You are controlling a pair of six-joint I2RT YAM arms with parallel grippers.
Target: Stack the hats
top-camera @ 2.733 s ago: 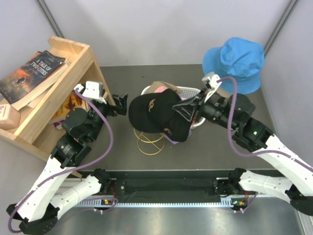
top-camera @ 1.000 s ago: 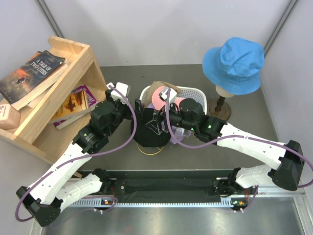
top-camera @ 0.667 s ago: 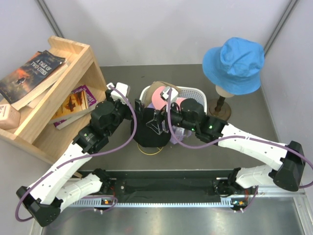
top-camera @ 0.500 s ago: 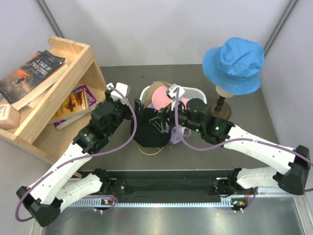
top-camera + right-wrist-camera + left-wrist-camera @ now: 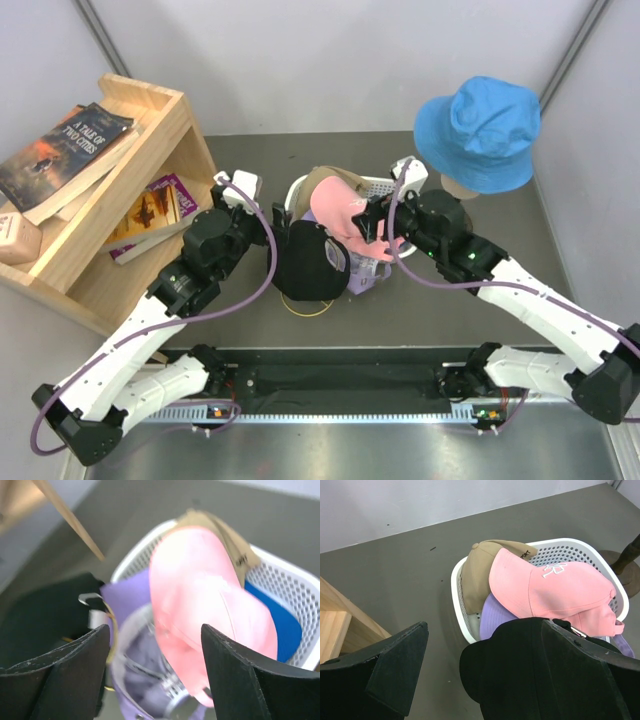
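The black cap (image 5: pixel 305 262) sits on a gold wire stand (image 5: pixel 305 300) on the tabletop (image 5: pixel 250 160), just in front of a white perforated basket (image 5: pixel 570 547). It forms the base of the stack. Inside the basket the pink cap (image 5: pixel 552 587) lies on top, overlapping the tan cap (image 5: pixel 482 562) behind it and the lavender cap (image 5: pixel 492 622) below it. A royal blue cap (image 5: pixel 282 625) shows at the basket's far side in the right wrist view.

The right end effector (image 5: pixel 372 222) hovers at the pink cap with its jaws spread wide and nothing between them. The left end effector (image 5: pixel 272 222) is also open and empty, beside the black cap's crown.

The step in hand appears to be picking the pink cap as the next layer. To do it well, the right arm should probably descend onto the front of the crown near the brim seam, where the fabric is stiffest, and pinch a single layer. A grip too deep risks snagging the lavender cap underneath. A straight lift clear of the basket rim would avoid dragging the basket. The pink cap should then be lowered with its brim aligned over the black brim. The left arm can steady the black cap so the light stand does not tip.
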